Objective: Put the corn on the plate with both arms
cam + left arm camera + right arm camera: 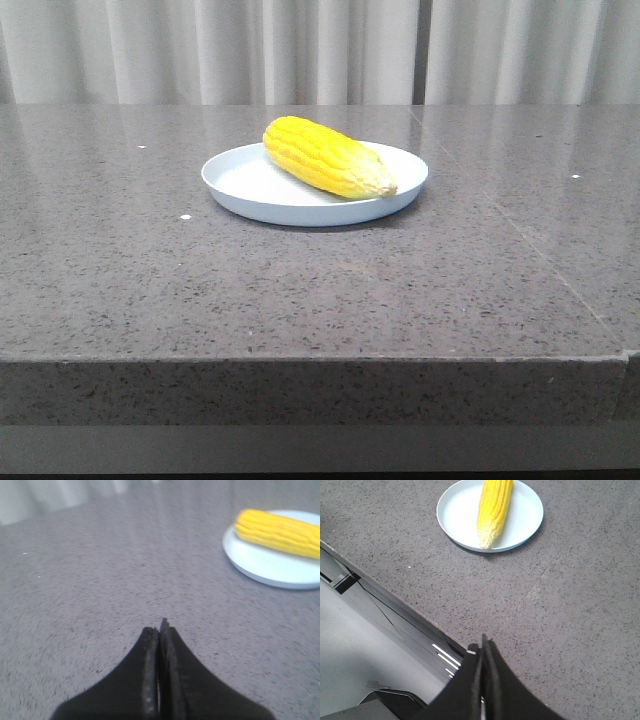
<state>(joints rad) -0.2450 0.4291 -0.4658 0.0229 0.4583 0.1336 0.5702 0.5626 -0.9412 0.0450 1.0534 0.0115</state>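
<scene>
The yellow corn (327, 156) lies on the pale blue-white plate (240, 183) in the middle of the dark speckled table, its paler tip toward the right rim. Corn (280, 532) and plate (265, 567) also show in the left wrist view, and corn (493, 510) and plate (457, 510) in the right wrist view. My left gripper (160, 630) is shut and empty, low over bare table well away from the plate. My right gripper (482, 647) is shut and empty, over the table's front edge, far from the plate. Neither gripper shows in the front view.
The table's front edge (320, 358) runs across the near side; a seam (530, 250) crosses the right part of the top. A grey curtain (320, 50) hangs behind. Beyond the edge, the right wrist view shows a lower grey frame (380, 615).
</scene>
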